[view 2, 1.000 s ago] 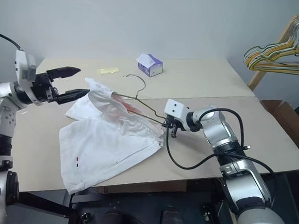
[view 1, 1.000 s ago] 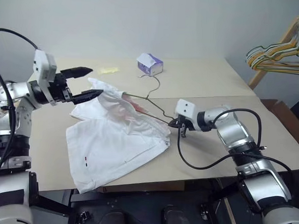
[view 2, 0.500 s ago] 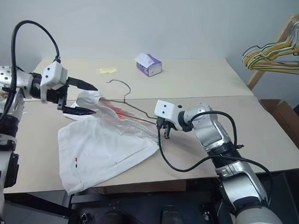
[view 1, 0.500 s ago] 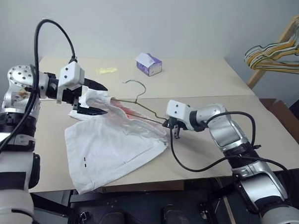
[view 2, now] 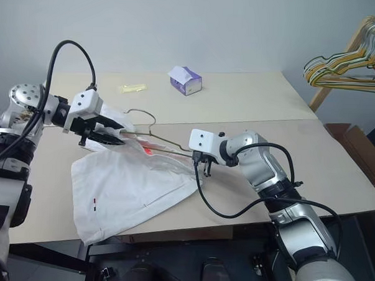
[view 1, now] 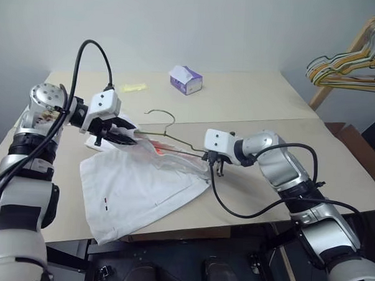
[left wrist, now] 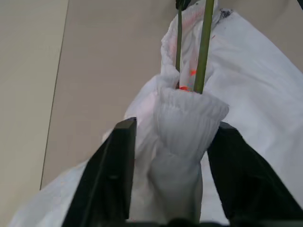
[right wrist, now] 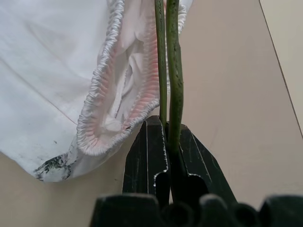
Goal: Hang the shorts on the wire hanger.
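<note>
Left gripper (view 1: 124,136) came down onto the waistband end and closed in since a second ago.

Head views: shorts (view 1: 145,188) lay on the near-left table (view 1: 264,100), wire hanger (view 1: 175,145) threaded through the waistband. Left wrist: fingers (left wrist: 111,179) were closing around the bunched waistband. Right wrist: right gripper (right wrist: 168,156) was clamped on the hanger's right corner. Threading step; next probably tugging cloth further along the wire.
</note>
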Controlling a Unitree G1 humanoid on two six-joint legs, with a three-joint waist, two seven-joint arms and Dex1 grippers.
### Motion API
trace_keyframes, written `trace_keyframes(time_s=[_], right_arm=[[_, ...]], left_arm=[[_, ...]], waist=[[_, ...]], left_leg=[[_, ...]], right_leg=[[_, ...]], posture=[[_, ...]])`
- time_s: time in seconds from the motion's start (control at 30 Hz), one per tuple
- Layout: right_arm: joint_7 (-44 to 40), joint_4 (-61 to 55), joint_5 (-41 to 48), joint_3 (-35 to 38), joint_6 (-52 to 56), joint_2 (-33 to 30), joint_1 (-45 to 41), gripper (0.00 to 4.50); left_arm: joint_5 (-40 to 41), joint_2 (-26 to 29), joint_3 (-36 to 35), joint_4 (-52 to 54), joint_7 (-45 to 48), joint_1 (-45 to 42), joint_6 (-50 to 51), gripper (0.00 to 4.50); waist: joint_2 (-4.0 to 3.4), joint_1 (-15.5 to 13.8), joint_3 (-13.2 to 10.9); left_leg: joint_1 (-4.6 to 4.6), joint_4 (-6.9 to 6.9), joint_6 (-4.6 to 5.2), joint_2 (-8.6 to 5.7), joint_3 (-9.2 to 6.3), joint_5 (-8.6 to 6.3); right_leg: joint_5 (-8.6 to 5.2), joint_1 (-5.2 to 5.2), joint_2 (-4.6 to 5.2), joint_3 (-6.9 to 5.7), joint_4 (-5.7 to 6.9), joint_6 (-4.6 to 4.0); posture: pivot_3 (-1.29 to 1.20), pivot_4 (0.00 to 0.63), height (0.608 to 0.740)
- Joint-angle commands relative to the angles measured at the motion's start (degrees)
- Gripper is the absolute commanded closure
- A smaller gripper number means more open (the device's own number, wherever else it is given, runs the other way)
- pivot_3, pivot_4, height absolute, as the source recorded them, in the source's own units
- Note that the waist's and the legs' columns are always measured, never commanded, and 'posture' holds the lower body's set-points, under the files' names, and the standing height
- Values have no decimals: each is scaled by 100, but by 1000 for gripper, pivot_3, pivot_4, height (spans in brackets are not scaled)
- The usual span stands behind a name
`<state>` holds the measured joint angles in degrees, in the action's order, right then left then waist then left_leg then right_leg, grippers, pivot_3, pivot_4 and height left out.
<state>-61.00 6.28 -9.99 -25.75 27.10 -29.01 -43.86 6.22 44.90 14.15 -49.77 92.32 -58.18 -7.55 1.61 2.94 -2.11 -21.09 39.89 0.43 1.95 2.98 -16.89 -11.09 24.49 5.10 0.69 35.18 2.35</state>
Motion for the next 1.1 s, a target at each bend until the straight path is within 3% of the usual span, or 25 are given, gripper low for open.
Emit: trace_keyframes(time_s=[0.03, 0.13, 0.33, 0.5, 0.77, 0.9, 1.1], right_arm=[[15, -252, 47, 133, 4, -48, -76, 4500], [93, -274, 13, 145, -112, -55, -55, 4500], [403, -234, -165, 134, -649, -107, 36, 4500], [544, -218, -133, 325, -633, -213, 56, 2953], [760, -777, 410, 1336, 167, -495, 255, 201], [460, -1451, 1117, 1720, 1187, -525, 668, 201], [958, -2023, 1880, 1705, 2349, 278, 1407, 201]], left_arm=[[-70, 7, 47, -168, 18, -258, -285, 3654], [-90, 8, 99, -287, 18, -288, -394, 4466], [-282, -96, -147, -493, -162, -330, -767, 4466], [-445, -109, -266, -687, -431, -455, -1016, 4500], [-682, -78, -434, -1150, -826, -772, -1201, 4500], [-708, -102, -530, -1235, -956, -897, -1242, 4500], [-691, -100, -657, -1248, -896, -969, -1220, 4500]], waist=[[0, 6, 0], [0, 23, 0], [0, 58, 0], [1, 105, 0], [1, 111, 1], [2, 110, 1], [4, 142, 2]], left_leg=[[0, 0, 0, 0, 0, 0], [0, 0, 0, 0, 0, 0], [-3, 3, 0, -1, 0, 0], [-2, 4, 0, -1, -1, 0], [-3, 4, 2, -1, 0, -1], [-5, 4, 4, 0, -1, -2], [-2, 7, 5, 0, -1, -3]], right_leg=[[0, 0, 0, 0, 0, 0], [0, 0, 1, 0, -1, 0], [0, 0, 1, -2, -1, 1], [1, 0, 2, -1, -1, 2], [2, -1, 3, -1, -1, 3], [2, -2, 2, -3, 0, 4], [2, -4, 2, -2, 1, 4]], posture=[[-22, 0, 740], [-24, 0, 740], [-29, 0, 740], [-37, 0, 740], [-60, 0, 740], [-62, 0, 740], [-60, 0, 740]])
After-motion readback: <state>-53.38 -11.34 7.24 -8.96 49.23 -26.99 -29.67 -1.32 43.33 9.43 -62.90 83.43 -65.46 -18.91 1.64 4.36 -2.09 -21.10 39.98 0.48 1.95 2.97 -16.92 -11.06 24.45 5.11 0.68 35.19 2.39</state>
